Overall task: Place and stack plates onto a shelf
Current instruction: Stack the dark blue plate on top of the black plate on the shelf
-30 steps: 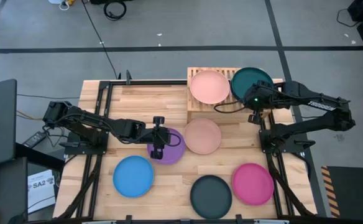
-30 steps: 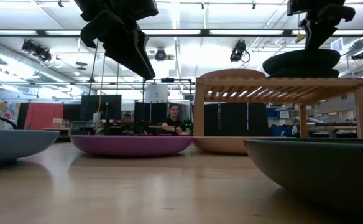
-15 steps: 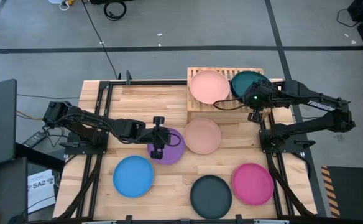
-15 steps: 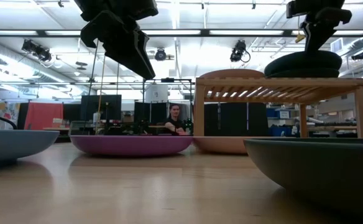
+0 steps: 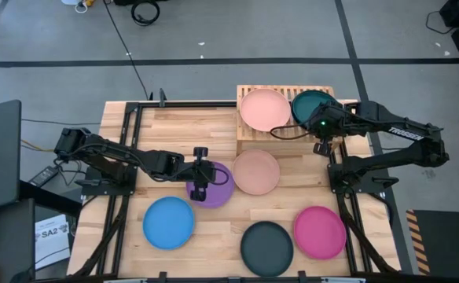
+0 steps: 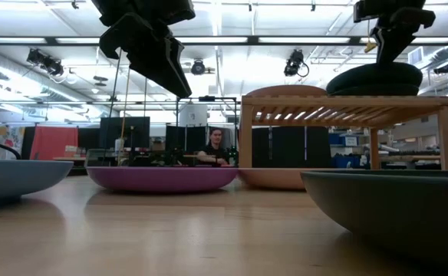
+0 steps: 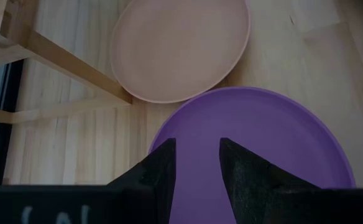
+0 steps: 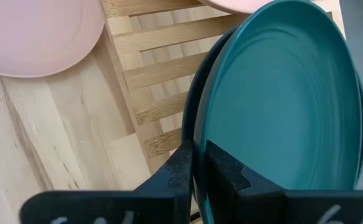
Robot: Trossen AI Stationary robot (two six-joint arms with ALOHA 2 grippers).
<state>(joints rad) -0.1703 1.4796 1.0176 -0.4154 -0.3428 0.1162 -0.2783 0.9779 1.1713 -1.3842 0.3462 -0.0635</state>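
Left pincer of mine hangs over the near-left rim of the purple plate, its two dark fingers standing apart with nothing between them; the wrist view looks straight down between them onto the purple surface. That plate lies flat on the table, its edge just touching the peach plate to its right. Nearer the front edge, from left to right, I see the blue plate, the black plate and the magenta plate, all flat and apart from one another. Behind the peach plate stands the shelf, its long side running left to right along the table's far edge, slats running front to back. On its left half rests a second peach plate; on its right half sits the dark teal plate, seemingly atop another dark plate whose rim shows under it. My right pincer is at the teal plate's near rim, fingers set close on either side of the edge; I cannot tell whether they grip it or are just clear of it
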